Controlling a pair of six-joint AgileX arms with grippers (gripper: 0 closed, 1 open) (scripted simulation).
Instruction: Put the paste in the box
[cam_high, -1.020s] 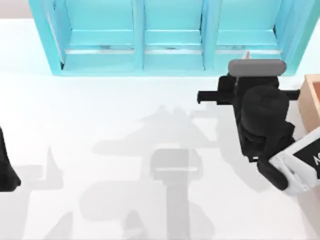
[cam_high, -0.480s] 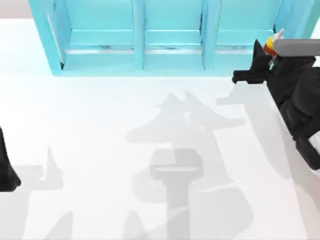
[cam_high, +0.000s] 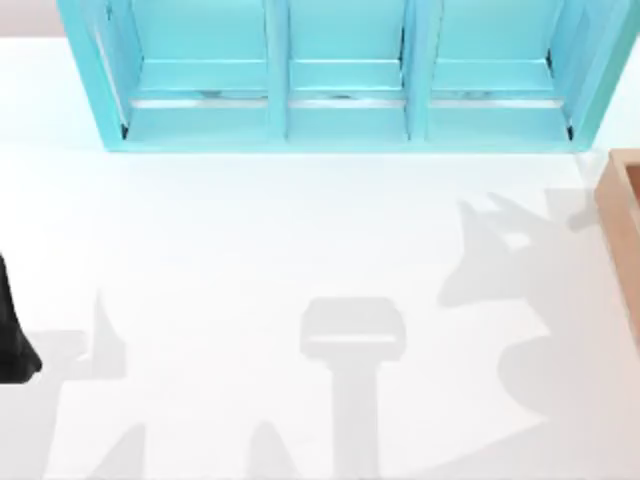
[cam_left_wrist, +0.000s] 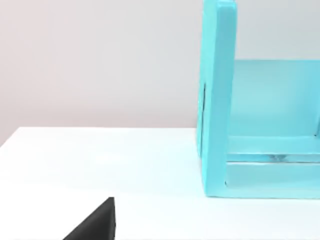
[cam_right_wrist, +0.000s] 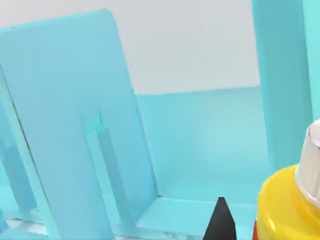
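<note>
One arm, the right, has left the top view, its end effector (cam_right_wrist: 240, 225) gripping paste (cam_right_wrist: 290, 205).

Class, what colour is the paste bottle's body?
Red, just visible in the right wrist view.

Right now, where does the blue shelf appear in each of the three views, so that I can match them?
Top view: the blue shelf runs along the far edge of the white table.
Left wrist view: its end wall stands on the table, seen from the side.
Right wrist view: an open compartment, close behind the yellow-capped bottle.
Shared landmark: the shelf's upright walls.
</note>
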